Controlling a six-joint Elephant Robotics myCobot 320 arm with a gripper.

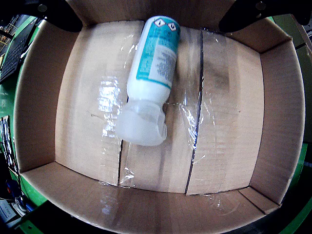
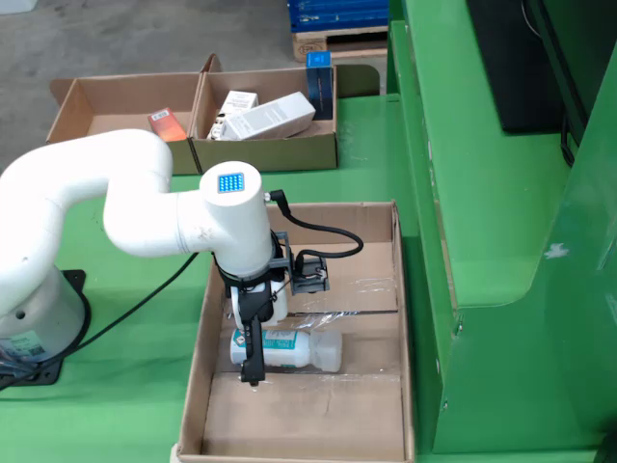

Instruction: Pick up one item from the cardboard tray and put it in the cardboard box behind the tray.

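Wrist view, lower frame: near wall of the cardboard box [image 1: 146, 207], bare, with wrinkled clear tape [image 1: 192, 131] running over the floor seams.

Centre to upper centre of the wrist view: white plastic bottle [image 1: 151, 73] lying on its side on the box floor, translucent cap [image 1: 141, 122] toward the lower centre, base toward the top edge. Teal-and-white label [image 1: 158, 53] wraps the body.

Top corners of the wrist view: two dark shapes, apparently the fingers [image 1: 243, 14] of the gripper [image 2: 253, 371], spread wide to either side of the bottle's base. Nothing visibly between them; bottle looks to be resting on the floor, not held. Fixed view agrees: gripper hangs just over the bottle at lower centre of the frame.

Handling estimate: rigid bottle, likely light to moderate; fill level not visible. Smooth rounded wall and glossy label, so probably slippery and prone to rolling. Best hold is judged across the mid-body, over the label, not on the tapering cap.

Upper left of the fixed view, far: two cardboard trays [image 2: 125, 101] holding small cartons [image 2: 265, 116].
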